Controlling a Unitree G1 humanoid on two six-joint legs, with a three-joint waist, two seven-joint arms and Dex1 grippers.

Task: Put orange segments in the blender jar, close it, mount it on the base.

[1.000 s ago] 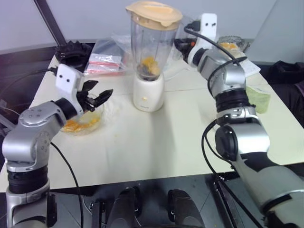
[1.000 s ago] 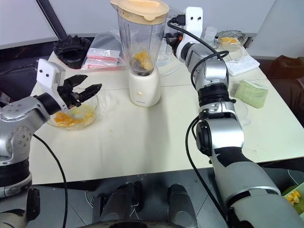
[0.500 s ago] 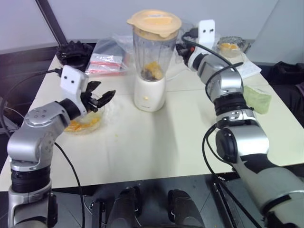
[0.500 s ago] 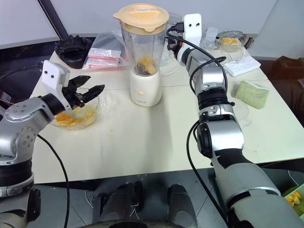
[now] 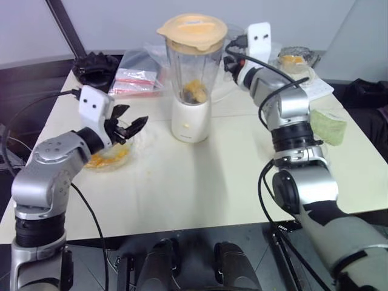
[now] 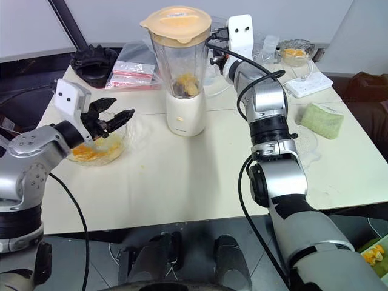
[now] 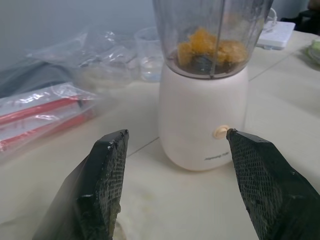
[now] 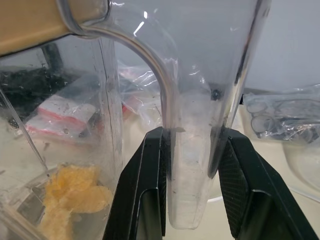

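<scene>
On the left side of the table (image 5: 200, 182) I have the left gripper (image 5: 128, 126) hanging with its jaws spread and nothing between them, just above a low clear bowl (image 5: 109, 159) near the left edge that holds orange pulp. Behind it, toward the far left corner, I see a black ridged round object (image 5: 94, 65), and beside that some clear bags with red strips (image 5: 134, 77). Around the middle of the far half stands the base (image 5: 190, 120), cream-white, with the blender jar (image 5: 194, 68) seated on top of it and a peach-coloured lid (image 5: 193, 30) covering the jar. The orange segments (image 7: 212, 46) lie at the bottom of the jar, over the dark blade. From the right, my right gripper (image 8: 192, 172) reaches level to the jar's side, its two fingers (image 8: 147, 185) clamped on the clear handle (image 8: 192, 150). Further right, near the far right corner, sits a small dish with orange pieces (image 6: 295, 51) and a white power strip (image 6: 309, 83); a green sponge (image 6: 322, 119) lies by the right edge.
</scene>
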